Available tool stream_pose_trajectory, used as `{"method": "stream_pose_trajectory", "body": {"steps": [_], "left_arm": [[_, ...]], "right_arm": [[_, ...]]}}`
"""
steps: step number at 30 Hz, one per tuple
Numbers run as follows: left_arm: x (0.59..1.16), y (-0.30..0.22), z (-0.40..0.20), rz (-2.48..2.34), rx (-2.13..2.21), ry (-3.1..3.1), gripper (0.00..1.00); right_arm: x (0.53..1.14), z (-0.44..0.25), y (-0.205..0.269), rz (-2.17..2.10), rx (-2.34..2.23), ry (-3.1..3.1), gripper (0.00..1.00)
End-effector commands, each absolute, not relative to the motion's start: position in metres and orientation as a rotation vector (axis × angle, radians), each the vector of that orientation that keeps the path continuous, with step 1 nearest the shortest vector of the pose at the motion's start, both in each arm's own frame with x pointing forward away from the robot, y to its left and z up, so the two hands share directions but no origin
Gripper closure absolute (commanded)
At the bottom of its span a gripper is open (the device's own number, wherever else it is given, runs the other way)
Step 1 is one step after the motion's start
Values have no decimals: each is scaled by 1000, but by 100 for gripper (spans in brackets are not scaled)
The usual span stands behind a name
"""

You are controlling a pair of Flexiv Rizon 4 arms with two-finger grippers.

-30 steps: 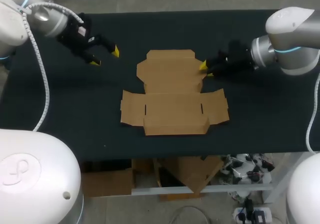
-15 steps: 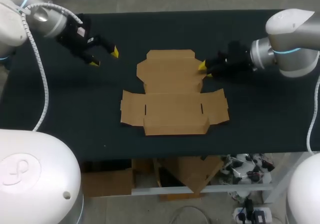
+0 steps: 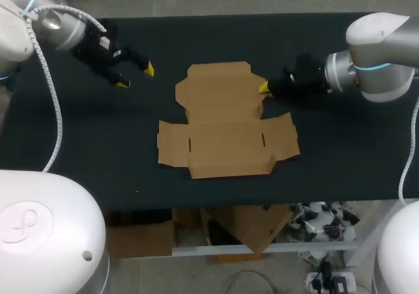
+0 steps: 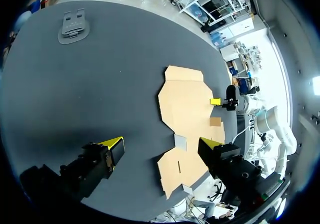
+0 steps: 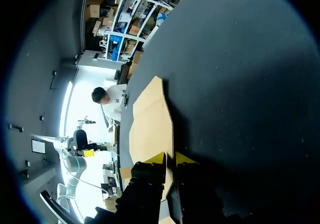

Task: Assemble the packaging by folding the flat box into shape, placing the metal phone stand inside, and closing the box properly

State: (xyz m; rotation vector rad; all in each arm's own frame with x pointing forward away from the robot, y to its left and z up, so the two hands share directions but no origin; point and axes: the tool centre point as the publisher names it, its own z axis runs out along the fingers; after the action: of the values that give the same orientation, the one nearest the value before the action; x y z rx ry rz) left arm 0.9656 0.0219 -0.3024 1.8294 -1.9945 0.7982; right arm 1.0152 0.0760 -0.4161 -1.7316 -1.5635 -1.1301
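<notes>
The flat box [image 3: 226, 127] has had its far panel slide slightly toward nine o'clock. The right gripper [image 3: 264, 88] pinches its three-o'clock edge, fingers nearly together. The left gripper [image 3: 137, 76] hangs wide open, empty, at ten o'clock. The metal phone stand [image 4: 75, 27] lies well ahead of it.

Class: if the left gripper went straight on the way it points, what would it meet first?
Probably the flat box, ahead of the open left gripper; depth is unclear, so it might touch the table first.

Head view down from above table [image 3: 78, 143], wrist views low, facing inward, sharing flat box [image 3: 226, 120]
</notes>
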Motion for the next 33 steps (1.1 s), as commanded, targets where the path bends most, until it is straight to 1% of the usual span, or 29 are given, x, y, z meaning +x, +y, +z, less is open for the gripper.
{"method": "stream_pose_trajectory", "body": {"steps": [1,17,33], "left_arm": [[966,22,-303,793,1821,-1993,0],[968,15,-306,823,1727,-1986,0],[969,-3,-314,998,1576,-2007,0]], "right_arm": [[1014,-418,74,-1170,-1715,-1561,100],[1007,-395,67,-1389,-1644,-1628,100],[1015,-360,52,-1539,-1451,-1623,100]]}}
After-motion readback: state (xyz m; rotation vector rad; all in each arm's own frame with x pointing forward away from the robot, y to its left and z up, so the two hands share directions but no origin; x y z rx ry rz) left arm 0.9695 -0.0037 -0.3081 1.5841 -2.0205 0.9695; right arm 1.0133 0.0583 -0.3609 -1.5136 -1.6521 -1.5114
